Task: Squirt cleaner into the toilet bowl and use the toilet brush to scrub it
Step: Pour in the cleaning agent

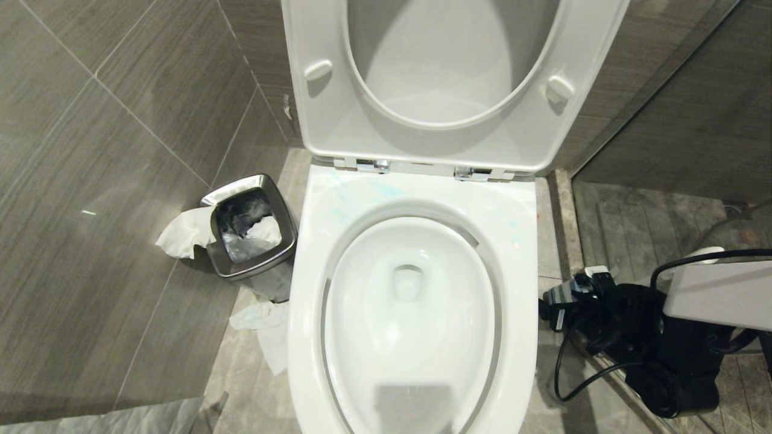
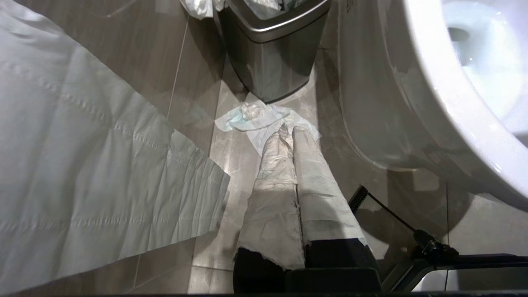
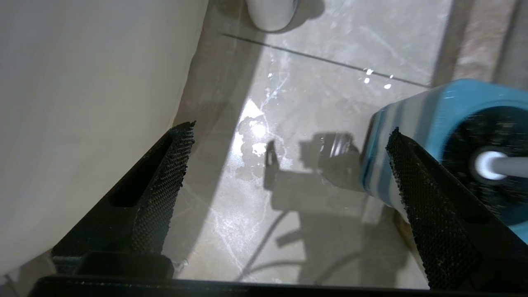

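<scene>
While spread wide and empty beside the toilet bowl (image 3: 74,123), right end effector (image 3: 288,144) hung near toilet brush (image 3: 491,165) in its blue holder (image 3: 412,123); left end effector (image 2: 291,132) shut, parked.

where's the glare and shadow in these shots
Head view: a grey shadow block falls on the glossy white toilet bowl near its front rim. Right wrist view: bright glare patches on the wet marble floor, with the open right gripper casting a dark shadow there.

The left gripper (image 2: 291,134), its paper-wrapped fingers pressed together, points at crumpled tissue (image 2: 251,115) on the floor between the steel bin (image 2: 272,53) and the toilet bowl (image 2: 433,107).
</scene>
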